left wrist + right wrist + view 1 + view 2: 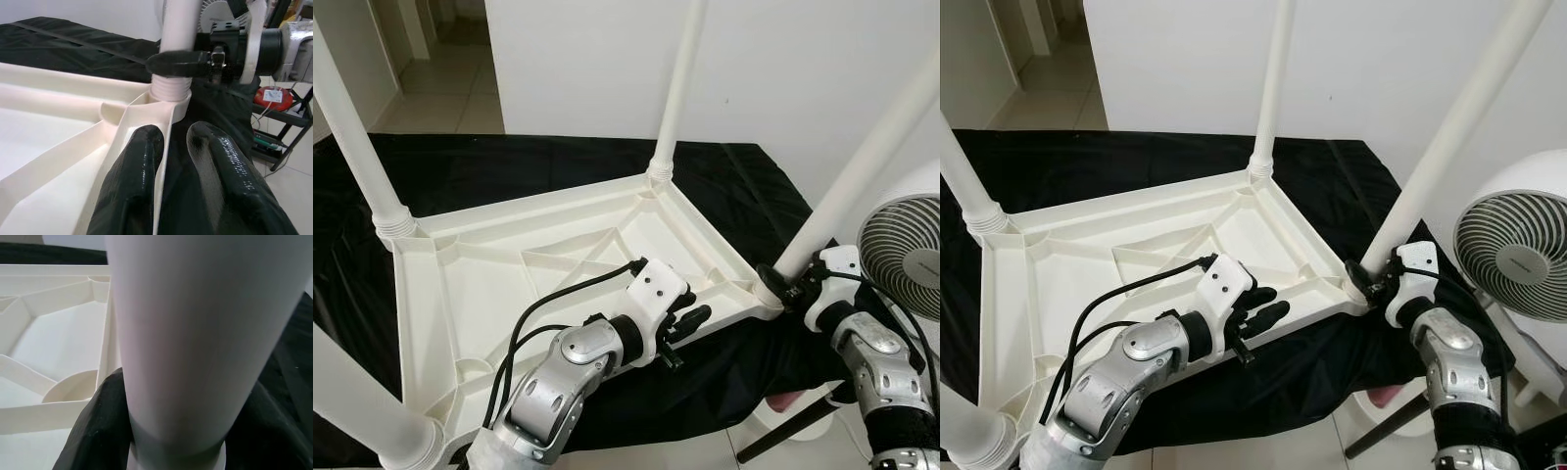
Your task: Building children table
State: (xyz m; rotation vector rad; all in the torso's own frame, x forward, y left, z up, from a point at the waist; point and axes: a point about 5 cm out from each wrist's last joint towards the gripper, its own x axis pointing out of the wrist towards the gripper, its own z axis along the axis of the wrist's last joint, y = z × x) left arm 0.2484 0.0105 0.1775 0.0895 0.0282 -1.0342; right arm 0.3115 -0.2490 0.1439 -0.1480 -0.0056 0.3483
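Four white legs stand up from the upturned children's table top (558, 257), which lies underside up on a black cloth (509, 162) over the desk. The top's ribbed underside forms shallow open compartments, all bare plastic.

The right gripper (781, 284) is at the near right corner socket, its black fingers (93, 431) pressed on either side of the base of the right leg (862, 166), just above the threaded collar; in the right wrist view the leg sits between the fingers, touching both.

The left gripper (1266, 305) hovers at the near rim of the table top, just beside that same corner. Its fingers (134, 186) are slightly spread and hold nothing; one lies over the rim wall, the other outside it above the cloth.

Beyond the right fingers stands a white fan (1518, 245) with small grey lettering on its hub, too small to read. Near it on a black rack the left wrist view shows a red round object (273, 97).
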